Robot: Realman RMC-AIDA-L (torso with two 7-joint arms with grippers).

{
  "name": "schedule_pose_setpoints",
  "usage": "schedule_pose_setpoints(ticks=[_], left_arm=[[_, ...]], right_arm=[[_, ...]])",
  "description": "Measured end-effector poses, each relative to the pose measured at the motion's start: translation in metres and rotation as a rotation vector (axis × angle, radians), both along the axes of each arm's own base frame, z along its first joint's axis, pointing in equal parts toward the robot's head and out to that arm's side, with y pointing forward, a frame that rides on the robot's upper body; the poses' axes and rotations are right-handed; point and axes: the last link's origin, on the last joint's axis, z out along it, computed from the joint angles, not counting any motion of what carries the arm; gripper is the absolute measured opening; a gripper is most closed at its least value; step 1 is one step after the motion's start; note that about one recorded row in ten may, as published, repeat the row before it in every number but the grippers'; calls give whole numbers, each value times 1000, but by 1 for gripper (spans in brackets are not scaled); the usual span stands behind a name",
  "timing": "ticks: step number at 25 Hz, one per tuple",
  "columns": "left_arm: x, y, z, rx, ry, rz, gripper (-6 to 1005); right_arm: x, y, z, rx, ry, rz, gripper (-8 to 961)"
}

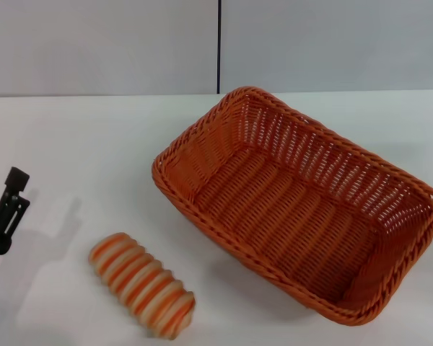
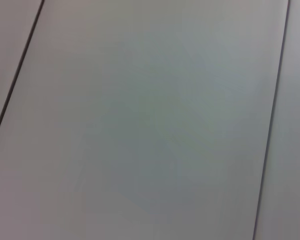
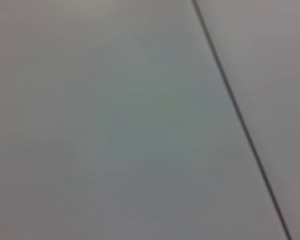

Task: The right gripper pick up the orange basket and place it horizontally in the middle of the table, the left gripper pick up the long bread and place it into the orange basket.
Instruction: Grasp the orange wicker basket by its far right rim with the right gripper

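From where I'm driving, the basket sits diagonal on the table's right side, right gripper out of view, left gripper parked far left, can't tell if it's open.

Orange woven basket, upright, angled, toward table's right edge; striped long bread, ridges up, near front edge.
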Motion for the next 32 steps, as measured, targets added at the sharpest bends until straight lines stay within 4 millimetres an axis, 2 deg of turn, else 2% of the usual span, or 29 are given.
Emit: schedule_pose_setpoints(ticks=[7,14,22,25,28,29,30,32], left_arm=[[5,5,2,17,-5,-29,781],[3,9,4,28,4,-20,780],[-1,17,8,46,3,11,780],[-3,20,8,38,10,17,780],[-5,21,8,30,18,30,779],[-6,21,8,31,21,37,779],[-6,21,8,31,21,37,779],[-8,21,9,37,22,50,779]], right_arm=[[0,-5,-3,-8,0,9,755],[3,-18,-5,-19,-8,17,754],[6,-21,-1,-21,-45,18,752],[8,-24,11,-52,-36,37,750],[12,-21,31,-152,-2,36,744],[11,-16,48,-241,11,22,742],[11,-16,48,-241,11,22,741],[3,-12,64,-341,3,10,737]])
